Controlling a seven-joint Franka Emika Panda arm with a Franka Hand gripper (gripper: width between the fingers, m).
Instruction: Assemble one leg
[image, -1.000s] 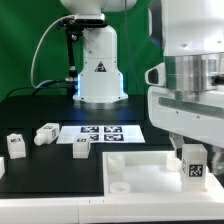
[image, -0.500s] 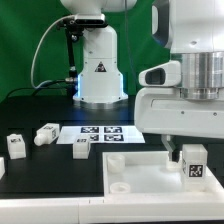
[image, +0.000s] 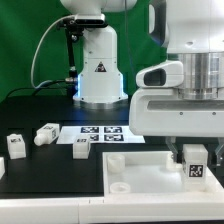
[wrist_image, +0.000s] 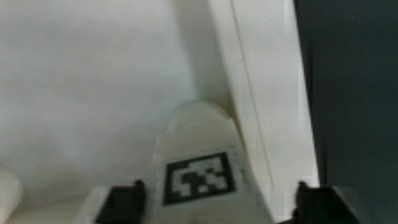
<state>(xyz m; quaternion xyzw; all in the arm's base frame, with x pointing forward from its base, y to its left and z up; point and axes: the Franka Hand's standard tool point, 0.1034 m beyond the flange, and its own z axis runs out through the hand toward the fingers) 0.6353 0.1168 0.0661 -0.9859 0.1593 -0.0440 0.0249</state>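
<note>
My gripper (image: 195, 158) is closing on the leg (image: 195, 166), a small white post with a black-and-white tag. The leg stands upright at the right near corner of the large white panel (image: 140, 172). I cannot tell whether the leg touches the panel. In the wrist view the leg (wrist_image: 205, 140) stands between my two dark fingertips (wrist_image: 121, 203), with my gripper (wrist_image: 219, 205) over the panel's floor (wrist_image: 89, 90) next to its raised rim (wrist_image: 258, 70). Four more legs (image: 14, 146) (image: 46, 133) (image: 82, 148) lie on the black table on the exterior view's left.
The marker board (image: 100, 131) lies flat behind the panel. The robot's white base (image: 97, 70) stands at the back. In the wrist view, dark table (wrist_image: 356, 90) shows beyond the panel's rim.
The hand's white body has swung toward the exterior view's left. The leg has stayed almost in place at the panel's corner, shifting only slightly right.
</note>
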